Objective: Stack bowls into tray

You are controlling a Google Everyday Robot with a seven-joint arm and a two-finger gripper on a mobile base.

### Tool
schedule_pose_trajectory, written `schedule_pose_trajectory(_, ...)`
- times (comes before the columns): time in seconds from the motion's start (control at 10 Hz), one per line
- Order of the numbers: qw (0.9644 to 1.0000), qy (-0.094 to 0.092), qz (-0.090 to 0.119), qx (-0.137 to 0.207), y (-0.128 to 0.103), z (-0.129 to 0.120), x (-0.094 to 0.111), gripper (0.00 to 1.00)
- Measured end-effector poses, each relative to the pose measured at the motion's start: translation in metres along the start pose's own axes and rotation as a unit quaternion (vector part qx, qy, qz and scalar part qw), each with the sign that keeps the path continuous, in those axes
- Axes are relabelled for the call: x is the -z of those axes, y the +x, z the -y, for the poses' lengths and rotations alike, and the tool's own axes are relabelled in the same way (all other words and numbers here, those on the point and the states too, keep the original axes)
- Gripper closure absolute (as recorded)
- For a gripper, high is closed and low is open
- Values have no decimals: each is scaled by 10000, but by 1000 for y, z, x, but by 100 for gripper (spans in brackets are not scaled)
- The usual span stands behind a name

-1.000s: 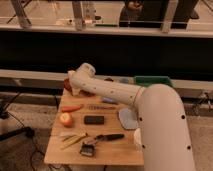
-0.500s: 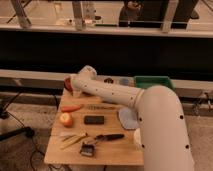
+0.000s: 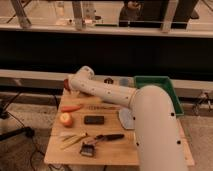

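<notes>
- Gripper: it is out at the table's [image 3: 115, 155] far left corner, tucked behind the end of my arm [image 3: 107, 92]. I cannot tell whether it is apart or together.
- A sliver of red-orange [image 3: 65, 83] shows just past that end. I take it for the red-orange bowl, which would explain the reach.
- The purple bowl I cannot find; my arm may be covering it.
- The tray [image 3: 152, 80] sits at the far right, well apart from my gripper, so a lifted bowl must travel across the table.
- The carrot [image 3: 71, 107], round fruit [image 3: 65, 119] and dark-handled tool [image 3: 110, 136] lie nearer the front, clear of that far-edge path.
</notes>
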Motion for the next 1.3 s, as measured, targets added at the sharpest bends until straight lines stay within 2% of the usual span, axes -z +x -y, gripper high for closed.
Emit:
schedule_pose_trajectory(0.6, 9994, -315, -31, -151, 11, -17, -29, 20)
schedule_pose_trajectory(0.7, 9992, -362, -5, -179, 13, -20, -33, 24)
schedule_pose_trajectory(1.0, 9990, -393, 125, -194, 12, -20, -36, 51)
schedule_pose_trajectory(1.1, 9989, -383, 200, -201, 9, -18, -34, 66)
schedule_pose_trajectory(1.3, 9988, -369, 258, -203, 8, -17, -32, 82)
